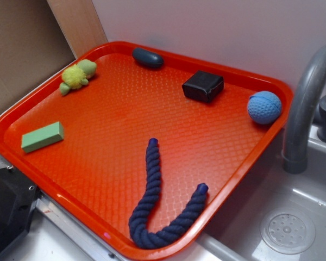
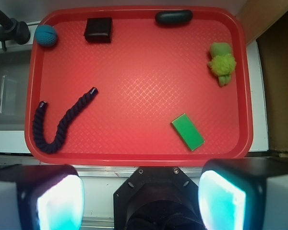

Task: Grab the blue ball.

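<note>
Above the tray's near edge: gripper point(image 2: 141, 194), fingers point(image 2: 55, 201) spread wide, holding nothing
Blue ball point(image 1: 264, 107): far right corner of the red tray point(image 1: 98, 179), against its rim, near the black block point(image 1: 203, 86)
Risk: round ball may roll off; rim may block one finger; tap point(image 1: 304, 103) crowds that corner

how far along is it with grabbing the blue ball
Nothing looks done yet. The blue ball sits untouched in a corner of the red tray, beside the black block. Nothing is in hand: the end effector is open and empty, outside the tray's opposite edge. Left: cross the tray, descend over the ball and close on it.
</note>
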Action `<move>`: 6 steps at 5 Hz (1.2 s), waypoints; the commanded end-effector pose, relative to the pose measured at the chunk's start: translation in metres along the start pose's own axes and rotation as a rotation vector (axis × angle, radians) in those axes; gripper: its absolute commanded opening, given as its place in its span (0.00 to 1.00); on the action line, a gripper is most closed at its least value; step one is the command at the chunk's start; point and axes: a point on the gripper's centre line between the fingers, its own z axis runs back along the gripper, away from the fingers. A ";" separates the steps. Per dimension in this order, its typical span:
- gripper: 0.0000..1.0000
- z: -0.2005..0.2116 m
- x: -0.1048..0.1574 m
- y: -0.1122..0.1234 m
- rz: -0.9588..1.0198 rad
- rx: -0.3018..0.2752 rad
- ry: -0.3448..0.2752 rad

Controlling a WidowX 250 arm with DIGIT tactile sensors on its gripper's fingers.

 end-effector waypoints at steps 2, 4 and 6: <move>1.00 -0.022 0.045 -0.044 -0.251 -0.040 -0.110; 1.00 -0.093 0.108 -0.080 -0.473 -0.086 -0.235; 1.00 -0.116 0.116 -0.092 -0.618 -0.161 -0.301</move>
